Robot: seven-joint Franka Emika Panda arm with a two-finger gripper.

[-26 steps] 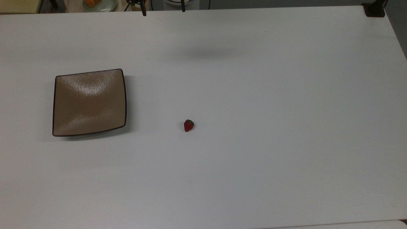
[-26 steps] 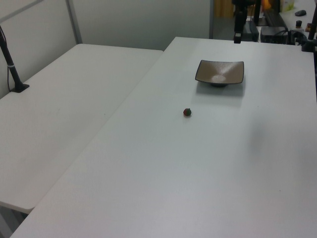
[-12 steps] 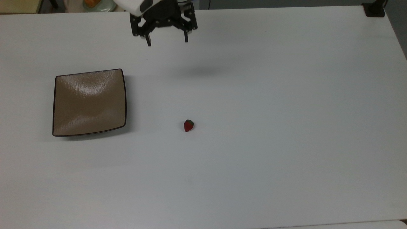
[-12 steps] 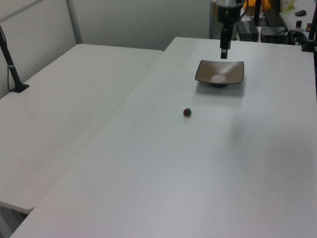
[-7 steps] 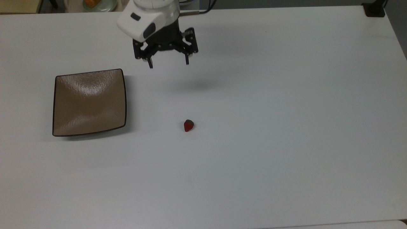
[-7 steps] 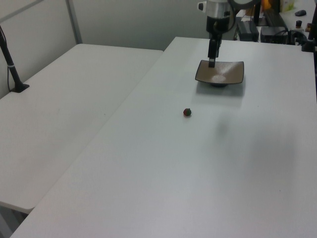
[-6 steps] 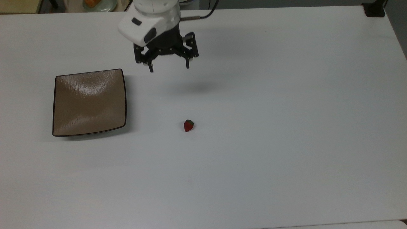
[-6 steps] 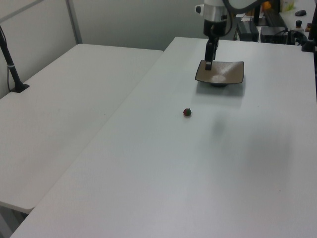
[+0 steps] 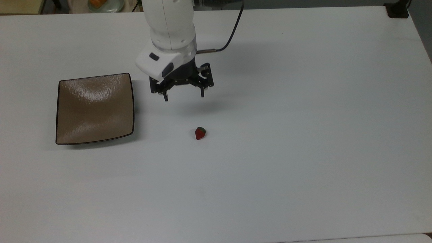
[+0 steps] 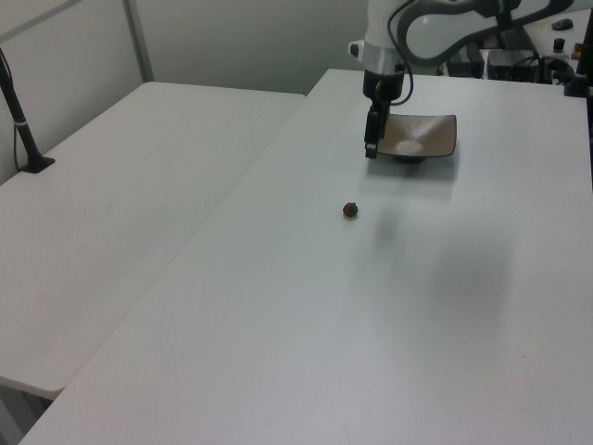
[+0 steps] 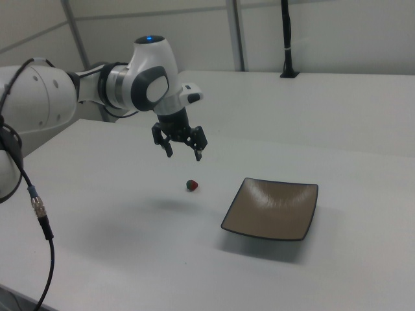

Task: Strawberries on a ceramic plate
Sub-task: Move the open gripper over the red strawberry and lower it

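Counter (image 9: 303, 101): white, broad, bare around the items; carries everything listed below. Its hard, smooth top gives a small round fruit nothing to stop against if nudged.

Ceramic plate (image 9: 94, 108): square, glossy tan-brown, thin dark rim, curved sides. Landmark for this entry. Sits flat on the counter, nothing in it. Risk: the glaze looks slick, so a strawberry dropped from height may likely bounce or roll off over the low rim.

Gripper (image 9: 184, 98): black, two fingers spread apart, holding nothing, hanging above the counter just off the plate's edge on the top view's right. In the right view (image 11: 184, 154) it hangs clear of the surface, between arm and fruit. Risk: coming down off-centre, so that one finger strikes the fruit and knocks it away instead of straddling it; or coming down too far and pressing the fingertips into the counter.

Strawberry (image 9: 200, 133): one, small, red with a dark green cap, lying on the counter well apart from the plate on the top view's right, beyond the gripper (seen also in the left view (image 10: 350, 209) and the right view (image 11: 192, 185)). Not yet picked up. Risk: tapered and probably soft-skinned or slippery, so it may squirt out of a closing grip or be held only by the tip and fall on the way to the plate.
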